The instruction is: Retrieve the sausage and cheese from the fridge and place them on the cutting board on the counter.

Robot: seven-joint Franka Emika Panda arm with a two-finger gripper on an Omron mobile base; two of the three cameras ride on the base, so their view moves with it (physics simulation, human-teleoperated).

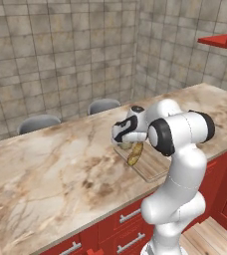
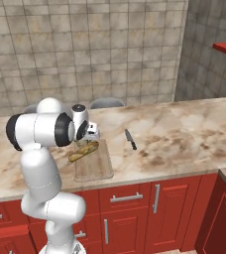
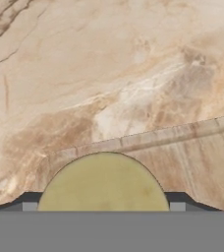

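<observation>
My gripper (image 3: 103, 205) points down over the far edge of the light-tan cutting board (image 3: 197, 162). Its two fingertips press on the sides of the round olive-yellow cheese (image 3: 104, 182), so it is shut on it. From the left base view the gripper (image 1: 125, 144) hangs just above the board (image 1: 153, 167) with the cheese (image 1: 125, 146) in it. The board (image 2: 96, 166) lies near the front edge of the marbled counter (image 2: 184, 134). The fridge is out of view.
A golden sausage lies on the board right beside the gripper. A black-handled knife (image 2: 130, 139) rests on the counter to the right of the board. Two grey stools (image 1: 38, 123) stand behind the counter. Red drawers run below it.
</observation>
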